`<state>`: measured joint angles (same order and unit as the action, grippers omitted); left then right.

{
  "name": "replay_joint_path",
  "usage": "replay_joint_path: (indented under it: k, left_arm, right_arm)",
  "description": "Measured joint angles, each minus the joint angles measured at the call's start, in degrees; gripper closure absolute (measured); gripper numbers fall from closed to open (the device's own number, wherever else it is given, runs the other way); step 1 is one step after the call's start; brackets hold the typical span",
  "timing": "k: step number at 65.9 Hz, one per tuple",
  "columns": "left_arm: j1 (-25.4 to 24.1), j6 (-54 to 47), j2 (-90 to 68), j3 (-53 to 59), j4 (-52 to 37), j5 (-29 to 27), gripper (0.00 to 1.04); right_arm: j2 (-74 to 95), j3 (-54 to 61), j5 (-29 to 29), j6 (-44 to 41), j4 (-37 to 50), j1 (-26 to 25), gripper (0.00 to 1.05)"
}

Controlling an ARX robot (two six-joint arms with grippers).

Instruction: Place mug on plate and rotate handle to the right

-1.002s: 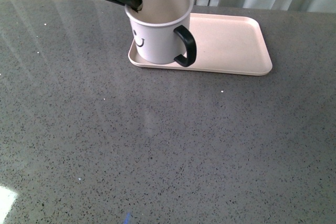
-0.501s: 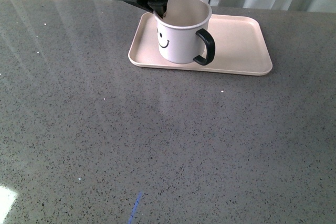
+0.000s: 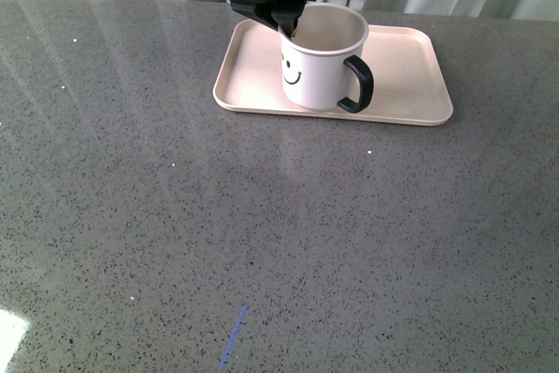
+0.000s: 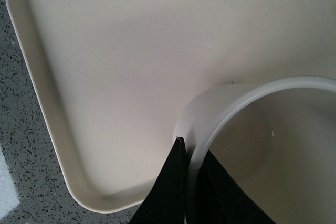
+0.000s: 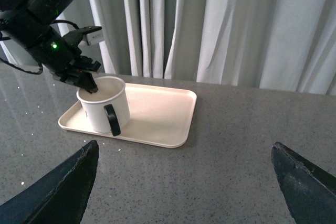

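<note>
On our grey worktop (image 3: 262,233), the pink plate (image 3: 410,58) lies by the far edge. The mug (image 3: 319,76) sits near its middle, handle (image 3: 358,85) aimed right and slightly toward the near edge. Placing looks done, we judge; a small twist, then release, remains. Our left claw (image 3: 286,28) pinches the mug's rim, while the right claw (image 5: 181,192) gapes wide, holding nothing.

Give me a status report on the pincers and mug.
Left pincer shut on mug rim. Right pincer open, well back. Mug upright on plate, handle pointing right. Nothing in the way.
</note>
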<state>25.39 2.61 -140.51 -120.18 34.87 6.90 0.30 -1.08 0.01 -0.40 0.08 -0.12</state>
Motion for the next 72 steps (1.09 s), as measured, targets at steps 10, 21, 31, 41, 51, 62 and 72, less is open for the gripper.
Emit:
replay_joint_path:
  k: [10, 21, 31, 41, 51, 62, 72]
  left_arm:
    - [0.0, -0.2, -1.29, -2.14, 0.87, 0.0, 1.03]
    - [0.0, -0.44, -2.27, -4.98, 1.99, 0.0, 1.03]
    - [0.0, -0.96, -4.48, -8.09, 3.52, -0.09, 1.03]
    - [0.0, -1.29, -6.49, -10.54, 4.81, -0.04, 1.03]
    - [0.02, -1.51, -7.37, -12.26, 5.66, -0.09, 1.03]
    - [0.13, -1.57, -7.98, -13.44, 6.1, -0.48, 1.03]
    - [0.44, -1.73, -8.79, -14.16, 6.4, -0.5, 1.03]
  right_arm:
    - [0.0, 0.0, 0.0, 0.0, 0.0, 0.0, 0.09]
    - [0.0, 0.0, 0.0, 0.0, 0.0, 0.0, 0.09]
    - [0.0, 0.0, 0.0, 0.0, 0.0, 0.0, 0.09]
    - [0.0, 0.0, 0.0, 0.0, 0.0, 0.0, 0.09]
    - [0.0, 0.0, 0.0, 0.0, 0.0, 0.0, 0.09]
    - [0.0, 0.0, 0.0, 0.0, 0.0, 0.0, 0.09]
    - [0.0, 0.0, 0.0, 0.0, 0.0, 0.0, 0.09]
